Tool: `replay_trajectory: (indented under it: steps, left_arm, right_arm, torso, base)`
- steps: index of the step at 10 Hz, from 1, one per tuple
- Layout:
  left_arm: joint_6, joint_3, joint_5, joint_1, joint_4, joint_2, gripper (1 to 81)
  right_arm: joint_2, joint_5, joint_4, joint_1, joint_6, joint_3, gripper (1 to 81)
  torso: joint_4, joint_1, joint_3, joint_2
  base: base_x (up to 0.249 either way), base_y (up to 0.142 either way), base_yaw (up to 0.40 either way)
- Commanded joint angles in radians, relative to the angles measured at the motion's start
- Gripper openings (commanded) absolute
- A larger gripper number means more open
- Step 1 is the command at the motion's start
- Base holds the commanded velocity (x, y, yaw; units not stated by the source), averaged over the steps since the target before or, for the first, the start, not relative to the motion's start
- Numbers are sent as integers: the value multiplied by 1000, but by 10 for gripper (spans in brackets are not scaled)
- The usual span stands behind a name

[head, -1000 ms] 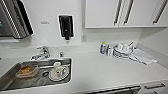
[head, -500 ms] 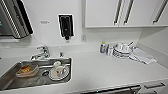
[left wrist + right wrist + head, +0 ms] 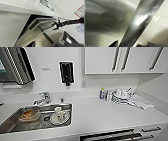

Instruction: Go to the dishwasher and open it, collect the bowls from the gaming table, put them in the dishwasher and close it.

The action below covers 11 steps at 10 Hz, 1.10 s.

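**A:** Dishwasher position, please?

**B:** Dead ahead and low, at six o'clock in the head view. The dishwasher [image 3: 110, 135] shows as a dark strip with a bar under the front edge of the white counter [image 3: 100, 114]. In the left wrist view its door is ajar, with the top edge tipped out from the cabinet and a dark gap behind it.

**A:** And the right gripper?

**B:** The right gripper [image 3: 55, 25] is at the top of the door, right against the handle [image 3: 140, 22]. Its own camera has the bar very close, running aslant across the brushed steel front. Whether it clamps the bar or sits loose about it, I cannot tell.

**A:** Left gripper?

**B:** It is off to the side, looking across at the door. I cannot tell whether it is released or clenched.

**A:** What else is on the counter?

**B:** At eight o'clock is the steel sink [image 3: 10, 122], with an orange bowl [image 3: 28, 115] and white dishes [image 3: 59, 117] in it. The tap [image 3: 43, 98] stands just behind. At two o'clock are more white crockery [image 3: 120, 95] on a cloth [image 3: 142, 103] and a small bottle [image 3: 102, 93] beside them. A black wall dispenser [image 3: 66, 72] sits at twelve, and the upper cabinets [image 3: 100, 59] run from one to two o'clock.
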Motion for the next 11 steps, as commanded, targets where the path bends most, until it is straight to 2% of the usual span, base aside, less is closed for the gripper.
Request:
replay_trajectory:
  steps: [1, 7, 11]
  left_arm:
    - [2, 30, 12, -61, 24, -51, 811]
    - [3, 30, 19, -60, 24, -50, 811]
    - [2, 24, 41, -60, 24, -33, 811]
  right_arm:
    - [-27, -163, -23, 39, -16, -8, 811]
    - [56, -154, -39, -12, -16, -69, 811]
    - [65, -131, -46, -45, -16, -89, 811]
  torso:
    - [0, 0, 0, 0]
    - [0, 0, 0, 0]
    - [0, 0, 0, 0]
  base:
    - [-69, 0, 0]
    - [-69, 0, 0]
    - [-76, 0, 0]
